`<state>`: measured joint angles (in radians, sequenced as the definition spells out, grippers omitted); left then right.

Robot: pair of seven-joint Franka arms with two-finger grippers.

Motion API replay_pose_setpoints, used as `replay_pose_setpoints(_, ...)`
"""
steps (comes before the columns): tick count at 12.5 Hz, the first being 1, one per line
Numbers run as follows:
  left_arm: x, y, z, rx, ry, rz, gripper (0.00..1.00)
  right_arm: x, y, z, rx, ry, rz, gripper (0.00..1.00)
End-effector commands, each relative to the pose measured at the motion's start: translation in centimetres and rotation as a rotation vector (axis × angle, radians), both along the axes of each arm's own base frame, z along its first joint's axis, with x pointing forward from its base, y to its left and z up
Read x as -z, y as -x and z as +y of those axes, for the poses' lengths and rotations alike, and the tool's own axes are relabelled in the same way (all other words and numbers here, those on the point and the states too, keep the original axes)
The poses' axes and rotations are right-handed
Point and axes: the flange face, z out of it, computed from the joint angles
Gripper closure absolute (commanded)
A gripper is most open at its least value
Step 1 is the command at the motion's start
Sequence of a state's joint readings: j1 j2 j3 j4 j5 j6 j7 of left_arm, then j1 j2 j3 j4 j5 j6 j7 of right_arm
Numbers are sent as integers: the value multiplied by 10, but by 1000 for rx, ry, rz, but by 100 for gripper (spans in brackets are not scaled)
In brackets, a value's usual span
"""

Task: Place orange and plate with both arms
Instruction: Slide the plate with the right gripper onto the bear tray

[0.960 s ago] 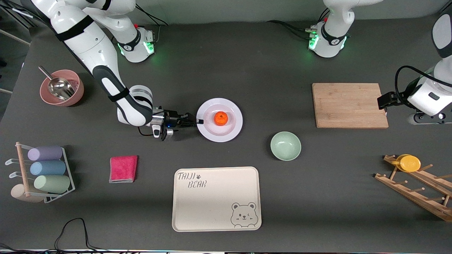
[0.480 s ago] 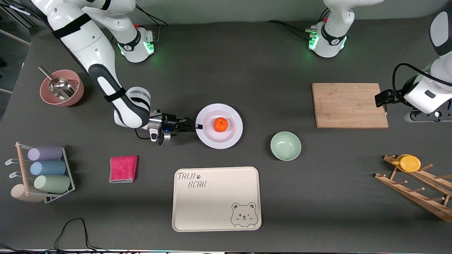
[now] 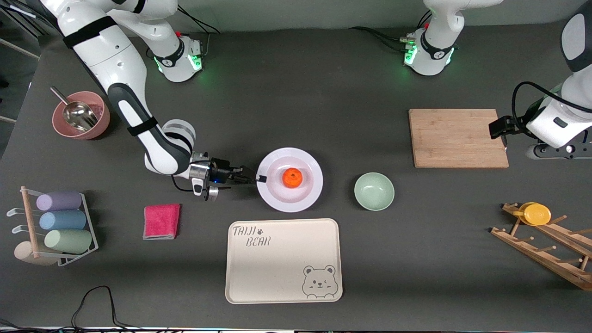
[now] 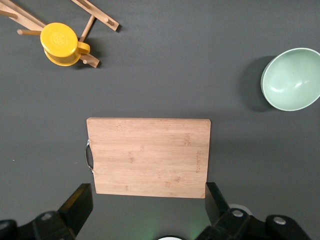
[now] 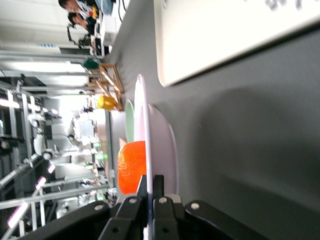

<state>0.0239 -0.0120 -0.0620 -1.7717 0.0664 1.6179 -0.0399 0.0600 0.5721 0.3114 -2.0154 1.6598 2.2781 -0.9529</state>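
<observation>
The white plate (image 3: 287,203) sits mid-table with the orange (image 3: 292,177) in its well. My right gripper (image 3: 260,178) is shut on the plate's rim at the side toward the right arm's end. In the right wrist view the plate (image 5: 145,125) shows edge-on between the closed fingers of the right gripper (image 5: 151,182), with the orange (image 5: 131,170) on top. A shadow on the table suggests the plate is lifted slightly. My left gripper (image 4: 147,207) hangs open and empty, high over the table by the wooden board (image 4: 148,156).
The beige bear tray (image 3: 283,260) lies just nearer the camera than the plate. A pale-green bowl (image 3: 374,191) stands beside the plate toward the left arm's end. There are also a pink cloth (image 3: 161,221), a pink bowl with scoop (image 3: 81,115), a cup rack (image 3: 55,226) and a yellow cup (image 3: 536,214).
My right gripper has carried the plate and orange toward the front camera, closer to the tray. The left arm's hand has shifted slightly.
</observation>
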Motion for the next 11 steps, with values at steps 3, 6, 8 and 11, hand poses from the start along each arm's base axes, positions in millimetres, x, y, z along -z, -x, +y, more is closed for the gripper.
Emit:
replay_pose_setpoints(3,-19,9,-6,8,46,-6,0,-64,-73,14,123,-115,72,100)
replay_pose_setpoints(6,-23,10,-20,-8,45,-10,0,-104,-111,15,156,-156,102,100)
replay_pose_setpoints(8,-24,10,-15,-27,53,-9,0,-139,-134,15,171,-162,160,100)
replay_pose_setpoints(11,-26,9,-11,-36,54,-17,0,-164,-171,9,180,-118,203,100)
